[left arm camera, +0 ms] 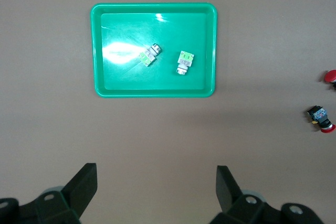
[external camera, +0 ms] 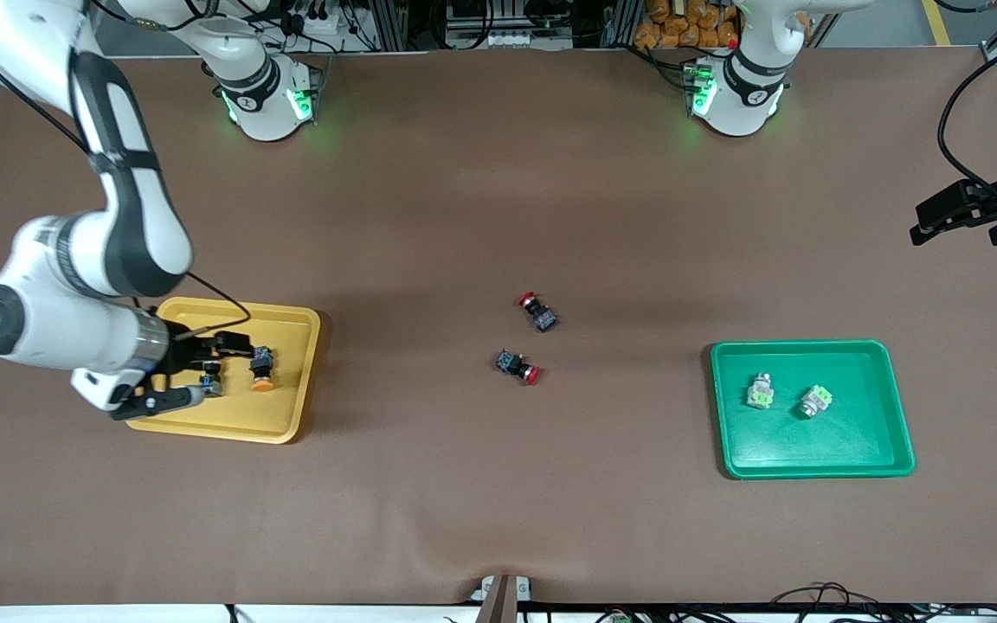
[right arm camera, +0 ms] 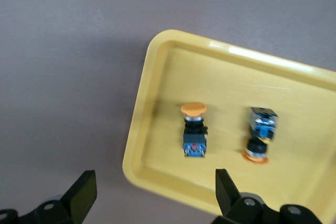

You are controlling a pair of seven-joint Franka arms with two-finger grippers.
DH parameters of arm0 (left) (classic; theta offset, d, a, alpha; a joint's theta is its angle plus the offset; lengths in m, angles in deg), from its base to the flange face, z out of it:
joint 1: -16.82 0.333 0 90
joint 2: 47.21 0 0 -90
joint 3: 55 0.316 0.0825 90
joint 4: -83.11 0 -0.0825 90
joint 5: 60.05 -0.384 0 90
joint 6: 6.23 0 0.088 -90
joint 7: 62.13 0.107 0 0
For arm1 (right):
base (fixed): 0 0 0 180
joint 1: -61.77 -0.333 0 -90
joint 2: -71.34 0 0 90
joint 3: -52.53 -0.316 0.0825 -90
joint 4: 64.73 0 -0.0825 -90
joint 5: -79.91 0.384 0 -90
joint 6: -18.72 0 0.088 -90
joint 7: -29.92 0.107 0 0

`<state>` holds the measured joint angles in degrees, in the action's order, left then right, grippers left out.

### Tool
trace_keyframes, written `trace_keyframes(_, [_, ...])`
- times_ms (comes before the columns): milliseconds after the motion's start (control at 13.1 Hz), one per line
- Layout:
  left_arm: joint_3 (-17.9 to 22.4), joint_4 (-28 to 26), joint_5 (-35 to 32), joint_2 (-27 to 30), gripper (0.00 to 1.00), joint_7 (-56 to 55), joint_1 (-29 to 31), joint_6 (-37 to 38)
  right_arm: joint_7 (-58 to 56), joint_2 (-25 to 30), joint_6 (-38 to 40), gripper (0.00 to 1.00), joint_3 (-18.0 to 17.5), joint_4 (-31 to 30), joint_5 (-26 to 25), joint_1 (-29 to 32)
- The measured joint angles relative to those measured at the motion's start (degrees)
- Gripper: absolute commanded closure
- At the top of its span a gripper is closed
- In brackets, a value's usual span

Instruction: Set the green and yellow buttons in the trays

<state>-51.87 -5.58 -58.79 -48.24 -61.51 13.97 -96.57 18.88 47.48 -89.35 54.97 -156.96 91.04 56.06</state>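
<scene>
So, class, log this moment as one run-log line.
yellow tray: two yellow buttons in | green tray: two green buttons in | right gripper: open, over yellow tray | left gripper: open, waiting | red buttons: on table

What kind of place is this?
Probably a robotics lab: two robot arms are bolted along a brown-covered table, cables and equipment racks run along its edge, and small buttons lie sorted in a yellow tray and a green tray.

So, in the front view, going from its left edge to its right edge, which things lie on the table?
yellow tray → yellow buttons in it → red-capped switches → green tray holding green buttons
</scene>
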Motion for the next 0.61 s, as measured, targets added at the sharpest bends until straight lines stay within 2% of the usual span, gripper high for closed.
trace_keyframes(611, [-0.04,0.0,0.0,0.0,0.0,0.04,-0.04,0.09,2.99,1.61,10.43,0.0,0.38,8.19,-2.48,-0.05])
